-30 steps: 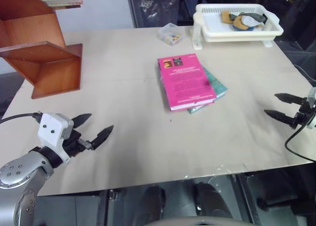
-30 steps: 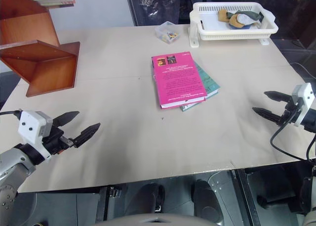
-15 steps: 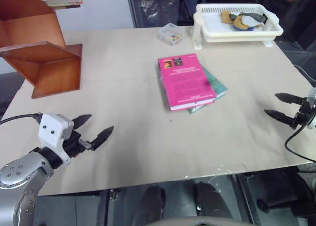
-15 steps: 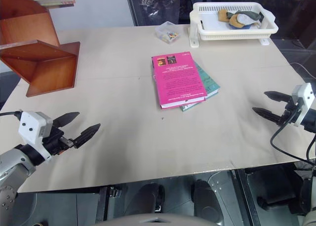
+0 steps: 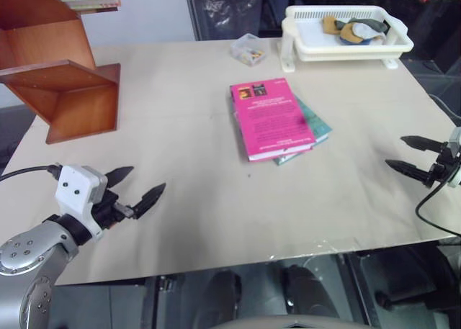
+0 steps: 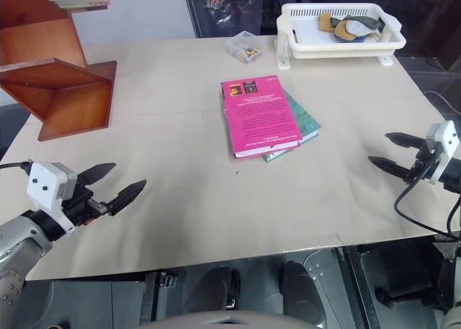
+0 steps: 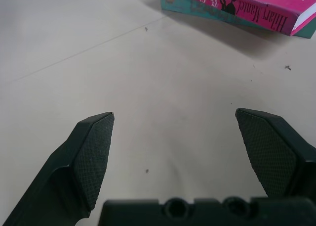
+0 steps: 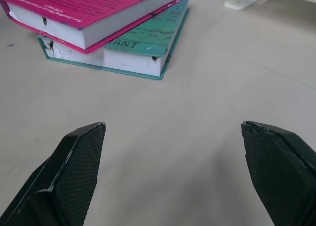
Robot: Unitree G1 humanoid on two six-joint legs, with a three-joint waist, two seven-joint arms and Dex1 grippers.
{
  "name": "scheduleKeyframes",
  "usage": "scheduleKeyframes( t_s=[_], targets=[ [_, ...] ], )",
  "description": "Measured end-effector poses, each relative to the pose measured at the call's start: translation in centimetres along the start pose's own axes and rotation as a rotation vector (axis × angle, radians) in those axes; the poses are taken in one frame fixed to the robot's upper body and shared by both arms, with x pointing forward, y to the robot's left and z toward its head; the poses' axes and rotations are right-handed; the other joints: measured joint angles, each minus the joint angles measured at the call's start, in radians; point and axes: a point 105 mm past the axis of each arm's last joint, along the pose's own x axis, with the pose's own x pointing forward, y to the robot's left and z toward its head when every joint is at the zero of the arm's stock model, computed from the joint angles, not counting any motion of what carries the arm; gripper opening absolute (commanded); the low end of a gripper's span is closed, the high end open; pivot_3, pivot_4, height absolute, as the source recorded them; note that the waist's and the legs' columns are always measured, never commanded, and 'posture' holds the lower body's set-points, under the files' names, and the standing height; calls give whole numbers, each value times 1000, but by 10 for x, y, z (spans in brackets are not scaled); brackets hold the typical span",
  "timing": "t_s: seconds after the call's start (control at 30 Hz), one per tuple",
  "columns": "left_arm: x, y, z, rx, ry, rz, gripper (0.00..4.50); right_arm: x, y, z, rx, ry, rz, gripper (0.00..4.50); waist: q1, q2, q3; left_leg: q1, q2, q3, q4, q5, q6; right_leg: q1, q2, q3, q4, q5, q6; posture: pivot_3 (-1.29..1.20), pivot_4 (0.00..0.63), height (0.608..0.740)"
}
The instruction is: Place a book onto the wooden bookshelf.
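A pale beige tabletop [image 5: 180, 127] carries everything, its front edge ending above a dark floor with grey fittings. The pink book [image 5: 270, 119] lies flat near the table's middle, back cover up, stacked on a teal-green book [image 5: 317, 127] whose corner sticks out on the right. The wooden bookshelf [image 5: 61, 84] stands at the far left corner, cut off by the picture's edge, so its upper boards cannot be followed. At the far right sits a white plastic basket [image 5: 346, 44] holding crumpled cloth-like items too small to identify. Beside it is a small clear box [image 5: 249, 48] with tiny unreadable contents. The left gripper [image 5: 137, 187] hangs over the near left of the table, jaws spread wide and empty. The right gripper [image 5: 412, 156] hangs at the right edge, jaws likewise spread, partly cropped.
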Motion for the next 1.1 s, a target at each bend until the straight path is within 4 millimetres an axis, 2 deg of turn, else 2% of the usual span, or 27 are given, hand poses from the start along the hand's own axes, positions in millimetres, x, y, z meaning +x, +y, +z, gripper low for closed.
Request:
scheduleKeyframes(
  t_s=[0.2, 0.5, 0.57, 0.8, 0.97, 1.1],
  targets=[
    [0, 0, 0, 0, -1, 0, 4424, 3, 0, 1, -2, -7, 1, 4500, 0, 0, 0, 0, 0, 0, 0, 0, 0, 0, 0, 0, 0, 0, 0, 0, 150, 740],
    [1, -4, 6, -17, -33, -35, 4424, 27, -3, -1, -6, 21, -31, 4500, -1, 0, 0, -1, 0, 0, 0, 0, 0, -1, 0, 0, 0, 0, 0, 0, 150, 740],
    [4, -4, 14, 7, -53, -53, 4424, 70, 1, 11, 42, -37, -11, 4500, -5, 0, 0, -1, 0, 0, 0, 0, 0, -2, 1, 1, 1, 0, 0, 0, 150, 740],
    [9, -7, 20, 11, -71, -85, 4424, 127, 3, 27, 106, -54, -73, 4500, 0, 0, 0, -8, 0, 0, -1, 1, -1, -10, 0, 0, 2, 0, 0, 0, 150, 740],
    [21, -13, 28, -78, -134, -106, 4424, 138, 7, 16, 128, -8, -83, 4500, 9, 0, 0, -11, -2, -1, -1, 1, -2, -11, -2, -2, 0, 0, 0, 0, 150, 740],
    [43, -21, 32, -216, -181, -144, 4424, 142, 3, 13, 147, 9, -113, 4500, 5, 0, 0, -12, -2, -1, -1, 1, -2, -12, -2, -2, 1, 1, 0, 0, 150, 740]
  ],
)
